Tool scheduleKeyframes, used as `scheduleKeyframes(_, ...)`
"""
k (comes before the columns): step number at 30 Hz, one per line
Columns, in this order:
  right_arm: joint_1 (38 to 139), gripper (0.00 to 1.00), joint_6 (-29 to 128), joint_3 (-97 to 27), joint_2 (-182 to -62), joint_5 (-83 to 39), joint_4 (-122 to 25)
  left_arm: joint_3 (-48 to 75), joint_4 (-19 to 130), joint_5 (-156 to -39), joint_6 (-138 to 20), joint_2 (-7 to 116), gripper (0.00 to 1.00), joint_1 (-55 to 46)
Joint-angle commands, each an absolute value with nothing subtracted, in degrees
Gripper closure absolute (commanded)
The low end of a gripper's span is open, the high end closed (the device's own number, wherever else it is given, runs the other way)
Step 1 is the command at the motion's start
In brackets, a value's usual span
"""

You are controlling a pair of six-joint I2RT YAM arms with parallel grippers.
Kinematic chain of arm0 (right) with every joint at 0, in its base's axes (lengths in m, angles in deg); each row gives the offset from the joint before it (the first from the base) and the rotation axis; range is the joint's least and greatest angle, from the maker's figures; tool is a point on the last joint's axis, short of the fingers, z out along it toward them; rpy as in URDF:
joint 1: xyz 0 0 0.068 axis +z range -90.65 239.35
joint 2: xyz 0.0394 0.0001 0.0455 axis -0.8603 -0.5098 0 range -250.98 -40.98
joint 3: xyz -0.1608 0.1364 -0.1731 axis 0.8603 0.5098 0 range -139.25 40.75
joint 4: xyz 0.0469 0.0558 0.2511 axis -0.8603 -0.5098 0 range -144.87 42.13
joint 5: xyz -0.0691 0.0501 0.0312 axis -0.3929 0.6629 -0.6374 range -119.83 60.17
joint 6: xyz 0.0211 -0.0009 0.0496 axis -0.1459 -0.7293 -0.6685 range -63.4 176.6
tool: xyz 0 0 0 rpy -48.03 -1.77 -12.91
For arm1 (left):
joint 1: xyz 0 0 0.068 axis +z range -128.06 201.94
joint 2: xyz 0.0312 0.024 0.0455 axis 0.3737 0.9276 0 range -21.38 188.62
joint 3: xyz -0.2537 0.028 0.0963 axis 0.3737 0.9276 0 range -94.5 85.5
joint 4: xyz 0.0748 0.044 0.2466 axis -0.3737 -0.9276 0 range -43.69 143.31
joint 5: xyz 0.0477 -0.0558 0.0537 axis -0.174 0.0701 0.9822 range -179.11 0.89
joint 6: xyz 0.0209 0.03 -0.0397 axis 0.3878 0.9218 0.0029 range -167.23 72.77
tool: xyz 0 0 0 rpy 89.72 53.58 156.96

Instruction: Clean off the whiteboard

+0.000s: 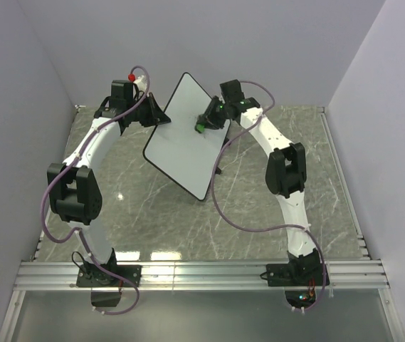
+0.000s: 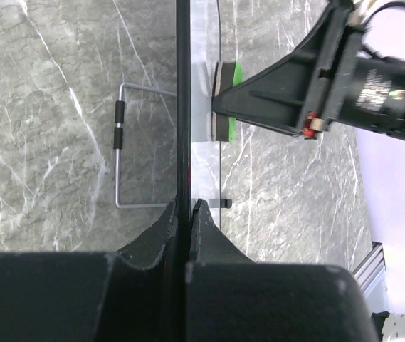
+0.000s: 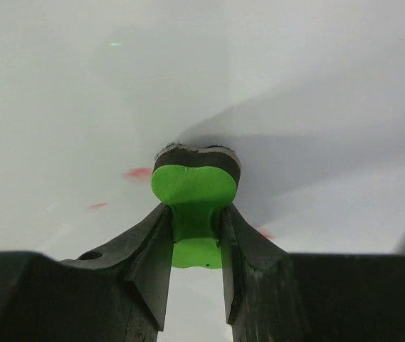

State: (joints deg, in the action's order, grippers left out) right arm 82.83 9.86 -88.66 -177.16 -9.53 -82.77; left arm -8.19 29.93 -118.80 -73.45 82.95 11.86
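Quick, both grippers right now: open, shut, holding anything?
Left gripper: closed on the edge of the large flat white whiteboard.
Right gripper: closed on the small green eraser block.

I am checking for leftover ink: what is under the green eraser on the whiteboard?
Beside the eraser, the whiteboard shows small red smears. The patch directly under its dark pad is covered, so any ink there cannot be seen.

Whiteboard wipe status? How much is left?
Not done yet: the whiteboard looks mostly white from above. In hand: the left claw grips its edge, holding it tilted up, and the right claw presses the green eraser against it. Left: faint red smudges beside the eraser.
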Motion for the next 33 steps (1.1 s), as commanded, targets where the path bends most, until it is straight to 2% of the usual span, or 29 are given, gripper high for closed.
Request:
scheduleKeyframes(1,84.1,1.00,15.0,-84.5,-179.7,-16.8,-93.6,-8.0,22.2,-123.8,-66.8,84.5,1.00,8.1)
scheduleKeyframes(6,84.3,1.00,15.2,-85.1,-181.1,-16.3,-95.9,-8.4,22.2,-124.2,-66.9,85.3,1.00,8.1)
scheduleKeyframes(10,84.4,1.00,13.7,-91.7,-182.9,-13.3,-97.0,-8.8,22.1,-124.4,-66.9,86.0,1.00,8.1)
scheduleKeyframes(13,84.7,1.00,10.0,-93.3,-182.2,-7.6,-92.2,-9.0,22.0,-124.7,-66.9,86.2,1.00,8.3)
scheduleKeyframes(18,85.2,1.00,2.4,-91.2,-177.9,-4.3,-73.5,-8.6,22.1,-124.8,-66.9,85.9,1.00,8.4)
scheduleKeyframes(23,84.6,1.00,-2.8,-101.1,-183.4,-5.3,-69.4,-8.5,22.0,-124.4,-66.7,85.4,1.00,8.5)
scheduleKeyframes(27,83.9,1.00,-8.2,-99.7,-184.3,-7.1,-64.7,-8.0,21.9,-123.8,-66.5,84.4,1.00,8.5)
scheduleKeyframes(33,82.2,1.00,-4.9,-95.2,-184.3,-7.6,-69.8,-7.2,21.8,-123.5,-66.2,83.9,1.00,8.5)
